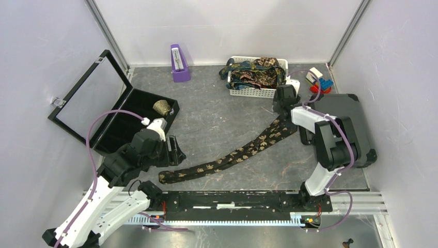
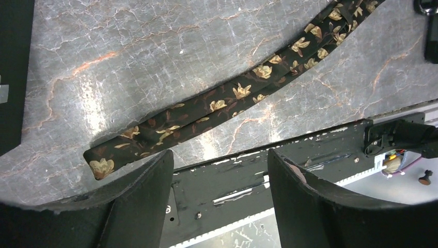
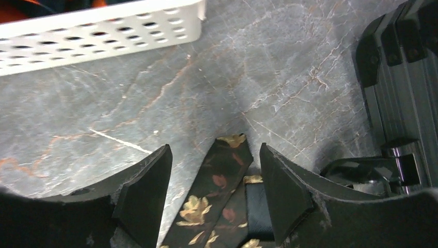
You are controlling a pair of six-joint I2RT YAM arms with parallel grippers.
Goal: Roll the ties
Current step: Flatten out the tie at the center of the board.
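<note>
Laid-out tie (image 1: 232,155): flat on the counter (image 1: 217,119), alone and slightly curved.
Long axis: a diagonal from near-left to far-right, with one end by each arm.
Left gripper (image 1: 174,151): fingers spread wide and holding nothing. In its wrist view the tie's near end (image 2: 103,163) lies just beyond the left fingertip, outside the gap.
Right gripper (image 1: 283,101): also spread wide and empty. It straddles the far end (image 3: 230,142), which sits between the fingers. Whether the tips touch the fabric cannot be told.
Nearer arm: neither overall, though the right gripper is already lined up on its end, so a roll likely starts there.
Other ties (image 1: 255,72): heaped in the white basket (image 1: 253,93), just beyond the right gripper.
Open black case (image 1: 119,129): holds what looks like a rolled tie (image 1: 162,107).
</note>
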